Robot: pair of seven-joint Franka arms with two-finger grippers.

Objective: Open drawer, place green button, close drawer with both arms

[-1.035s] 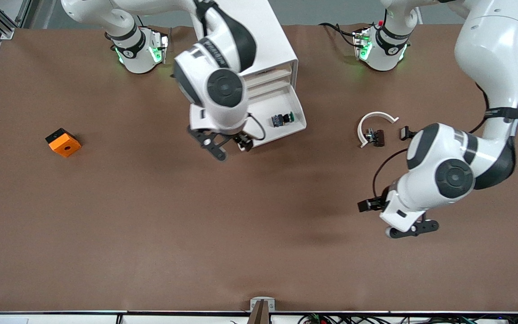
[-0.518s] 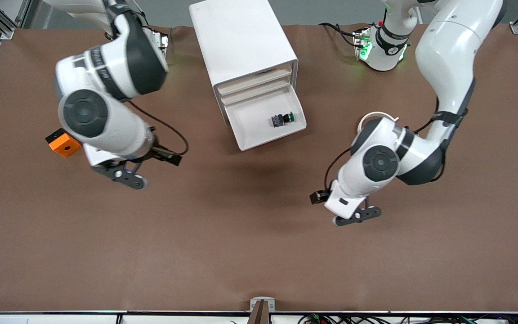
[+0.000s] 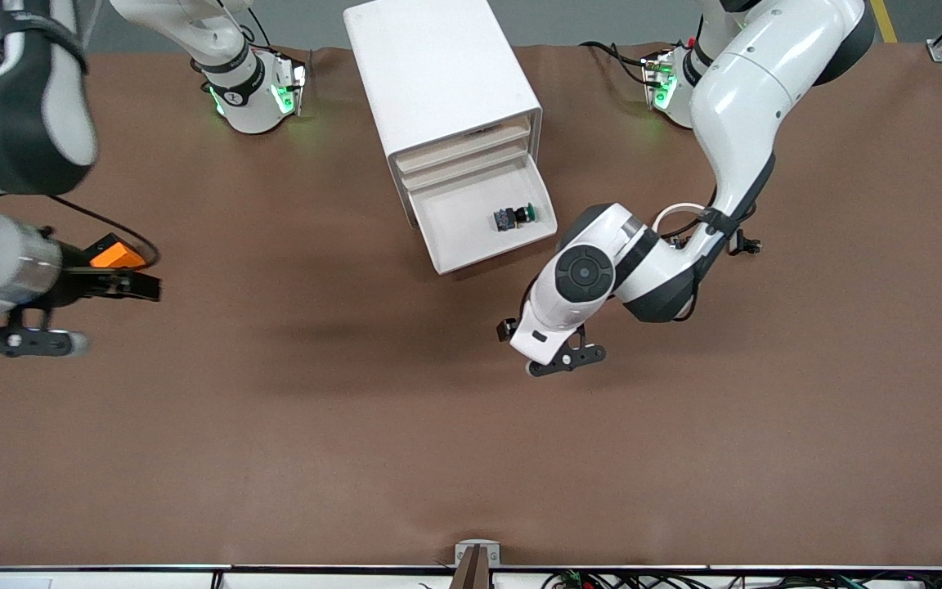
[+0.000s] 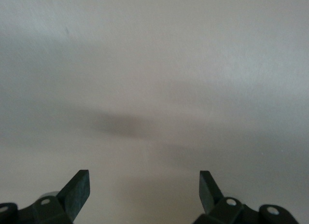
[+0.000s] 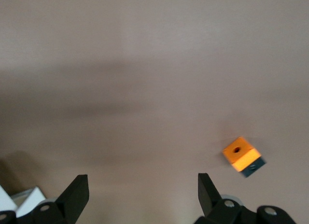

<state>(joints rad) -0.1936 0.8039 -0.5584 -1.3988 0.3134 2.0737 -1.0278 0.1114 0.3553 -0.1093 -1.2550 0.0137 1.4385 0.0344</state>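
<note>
Now I am bringing my left gripper (image 3: 557,358), fingers wide and empty, toward the open drawer (image 3: 483,219) at eleven o'clock, aiming square at its front so the button (image 3: 514,216) stays put; my right gripper (image 3: 9,337), also wide, is moving high over the table near the orange cube (image 3: 115,254).

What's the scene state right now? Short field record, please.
drawer: open, pulled out of the white cabinet
button: lying in the drawer, toward the left arm's end
left gripper: over bare table near the drawer front, fingers open, empty
right gripper: at the right arm's end of the table, fingers open, empty
orange cube: on the table, partly hidden by the right arm in the front view
task left: drawer not yet closed
</note>
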